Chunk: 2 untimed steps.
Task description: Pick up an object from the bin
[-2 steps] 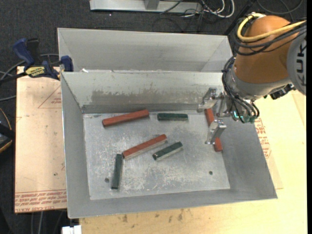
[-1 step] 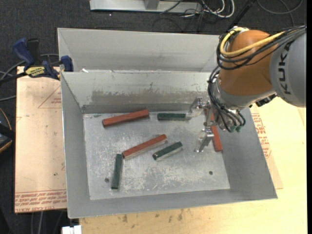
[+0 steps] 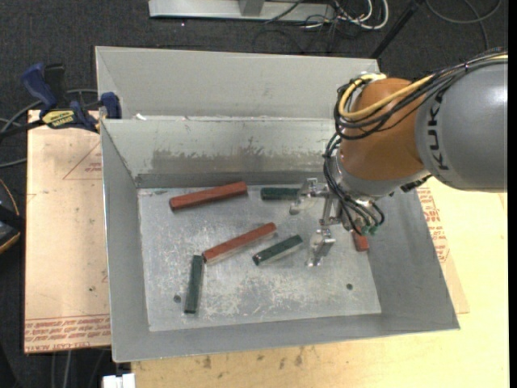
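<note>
My gripper point(image 3: 314, 221) hangs over the right half of the bin floor, open, with nothing between its fingers. One metal finger point(image 3: 306, 191) stands toward the back wall and the other point(image 3: 321, 248) toward the front. A dark green bar point(image 3: 277, 250) lies slanted just left of the front finger, its right end close to it. A short dark green bar point(image 3: 279, 192) lies flat just left of the rear finger. A red-brown bar point(image 3: 239, 242) lies slanted further left, beside the green one.
A longer red-brown bar point(image 3: 208, 196) lies near the back wall at the left. Another dark green bar point(image 3: 193, 284) lies near the front left. A small red piece point(image 3: 361, 243) peeks out under the wrist cables at the right.
</note>
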Available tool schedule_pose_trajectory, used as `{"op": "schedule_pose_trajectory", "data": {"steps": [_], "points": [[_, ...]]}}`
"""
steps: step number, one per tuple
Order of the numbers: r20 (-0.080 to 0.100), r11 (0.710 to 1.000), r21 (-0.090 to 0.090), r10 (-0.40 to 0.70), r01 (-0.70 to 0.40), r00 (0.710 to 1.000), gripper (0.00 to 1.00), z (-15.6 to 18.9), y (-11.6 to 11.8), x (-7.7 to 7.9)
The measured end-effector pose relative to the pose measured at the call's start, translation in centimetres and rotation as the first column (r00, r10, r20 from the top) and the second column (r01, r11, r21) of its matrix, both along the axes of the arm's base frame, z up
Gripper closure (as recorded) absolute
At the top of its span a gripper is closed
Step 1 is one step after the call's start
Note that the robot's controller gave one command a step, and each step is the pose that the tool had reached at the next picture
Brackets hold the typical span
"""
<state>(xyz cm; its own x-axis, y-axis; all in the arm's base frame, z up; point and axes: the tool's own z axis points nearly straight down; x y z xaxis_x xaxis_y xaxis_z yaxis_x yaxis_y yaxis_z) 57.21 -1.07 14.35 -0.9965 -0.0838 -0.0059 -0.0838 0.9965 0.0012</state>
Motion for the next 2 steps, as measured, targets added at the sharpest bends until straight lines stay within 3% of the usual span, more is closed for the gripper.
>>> {"op": "schedule_pose_trajectory", "data": {"steps": [1, 2], "points": [[0.013, 0.998, -0.001, 0.062, -0.062, 0.998, 1.0, -6.45, 0.01, 2.34], [0.013, 0.998, -0.001, 0.062, -0.062, 0.998, 1.0, -6.45, 0.01, 2.34]]}}
